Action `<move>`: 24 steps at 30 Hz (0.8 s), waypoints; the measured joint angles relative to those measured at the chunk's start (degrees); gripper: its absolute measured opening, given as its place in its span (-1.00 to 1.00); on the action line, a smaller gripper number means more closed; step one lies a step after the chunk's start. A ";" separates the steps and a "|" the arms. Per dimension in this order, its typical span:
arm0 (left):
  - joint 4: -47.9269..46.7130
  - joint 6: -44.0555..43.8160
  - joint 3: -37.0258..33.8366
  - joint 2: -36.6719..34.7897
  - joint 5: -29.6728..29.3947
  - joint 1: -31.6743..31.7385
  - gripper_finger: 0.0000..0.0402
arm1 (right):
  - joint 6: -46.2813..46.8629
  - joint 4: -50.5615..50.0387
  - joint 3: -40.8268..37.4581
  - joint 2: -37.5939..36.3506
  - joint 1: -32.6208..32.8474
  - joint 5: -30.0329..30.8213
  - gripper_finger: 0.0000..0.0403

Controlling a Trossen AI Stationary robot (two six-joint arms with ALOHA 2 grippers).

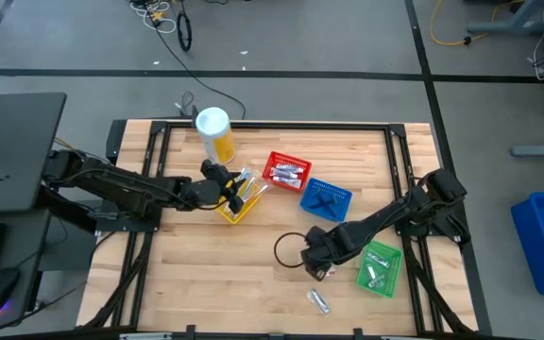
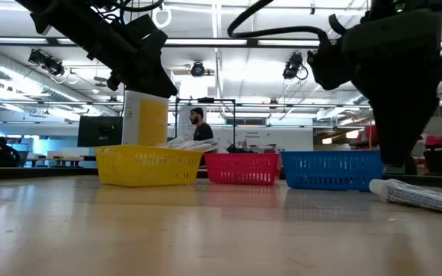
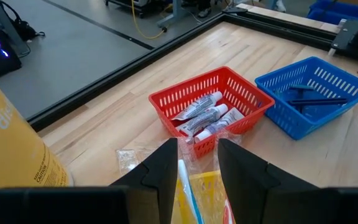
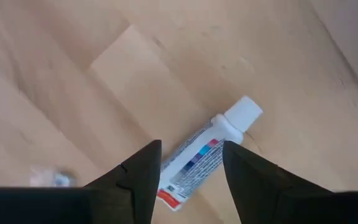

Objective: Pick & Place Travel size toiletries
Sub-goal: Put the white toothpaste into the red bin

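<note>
My left gripper point(image 1: 227, 186) hovers open over the yellow basket point(image 1: 239, 205). A pale-blue and white toothbrush in clear wrap point(image 3: 187, 190) stands between its fingers point(image 3: 164, 169); I cannot tell whether they touch it. My right gripper point(image 1: 317, 271) is open above a small white tube with a white cap point(image 4: 207, 158). The tube lies flat on the wooden table, between the fingers as the right wrist view shows it, and also shows in the high view point(image 1: 320, 302) and the low view point(image 2: 417, 195). The red basket point(image 3: 211, 106) holds several white tubes. The blue basket point(image 3: 312, 93) holds thin dark pieces.
A tall white-and-yellow canister point(image 1: 213, 132) stands just beyond the yellow basket. A green basket point(image 1: 382, 267) with small items sits beside my right gripper. A scrap of clear wrap point(image 3: 127, 159) lies by the yellow basket. A black cable loop point(image 1: 281, 248) sticks out from my right wrist.
</note>
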 joint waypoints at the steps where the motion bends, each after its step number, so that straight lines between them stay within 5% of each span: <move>1: 0.01 0.00 0.00 0.00 0.00 -0.02 -0.39 | 2.64 -0.09 0.00 0.00 0.25 0.45 -0.11; 8: 0.02 0.24 0.00 0.00 0.00 -0.02 -0.39 | 16.12 -0.04 -0.04 0.00 1.19 2.71 -0.12; 24: 0.11 1.29 0.00 0.00 0.00 -0.02 -0.39 | 19.43 8.98 -8.99 0.68 0.96 1.92 -0.16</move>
